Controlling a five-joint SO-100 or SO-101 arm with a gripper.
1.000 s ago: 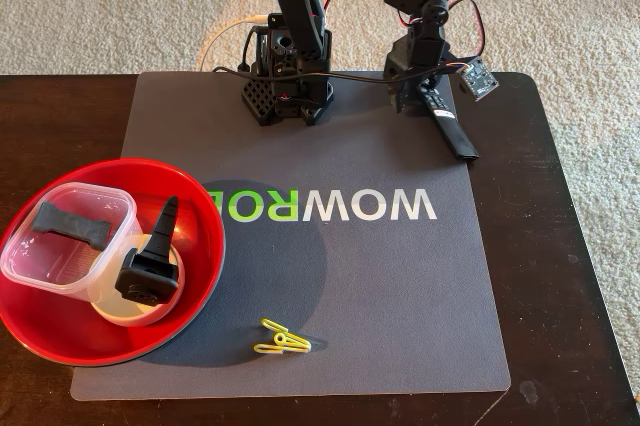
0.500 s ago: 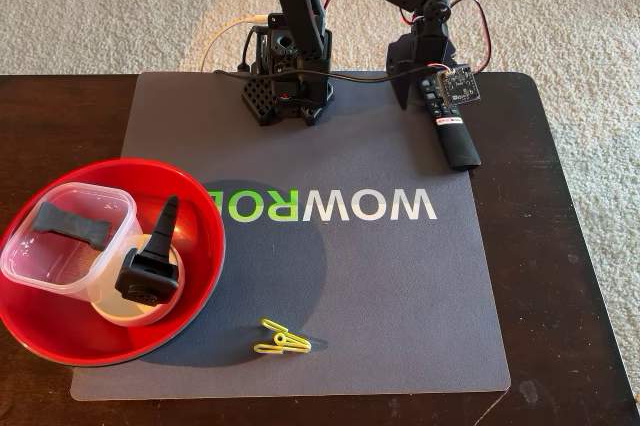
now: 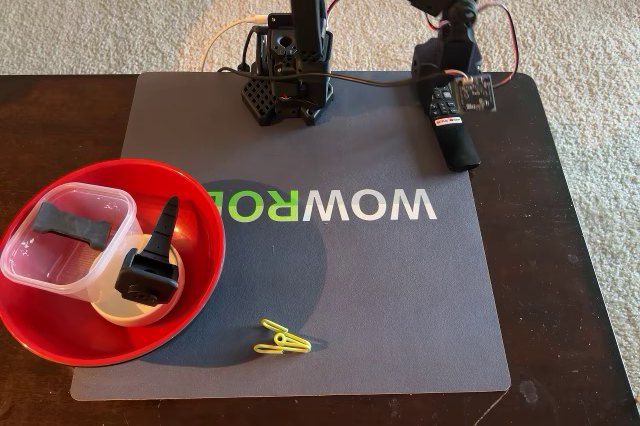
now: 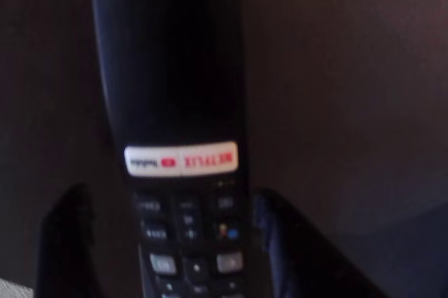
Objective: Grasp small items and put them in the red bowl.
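Observation:
The black remote (image 3: 458, 141) lies on the grey mat at the back right, its button end under my gripper (image 3: 442, 98). In the wrist view the remote (image 4: 175, 102) runs up the middle, and my gripper (image 4: 175, 242) is open astride it, with the left finger (image 4: 66, 242) clear of it and the right finger (image 4: 294, 249) close beside it. The red bowl (image 3: 60, 331) at the front left holds a clear square tub (image 3: 40, 271) with a short black ridged bar (image 3: 72, 224) in it. It also holds a small white bowl (image 3: 110, 306) carrying a black angular piece (image 3: 150, 261). Yellow clips (image 3: 283, 338) lie on the mat near its front edge.
The arm's base (image 3: 285, 86) stands at the back centre of the mat (image 3: 400, 286), with cables trailing behind it. The dark table (image 3: 570, 276) ends just right of the remote, with carpet (image 3: 100, 6) beyond it.
My gripper has swung to the right and turned over the remote's button end. The remote's near end is about where it was on the mat. Everything else is unmoved.

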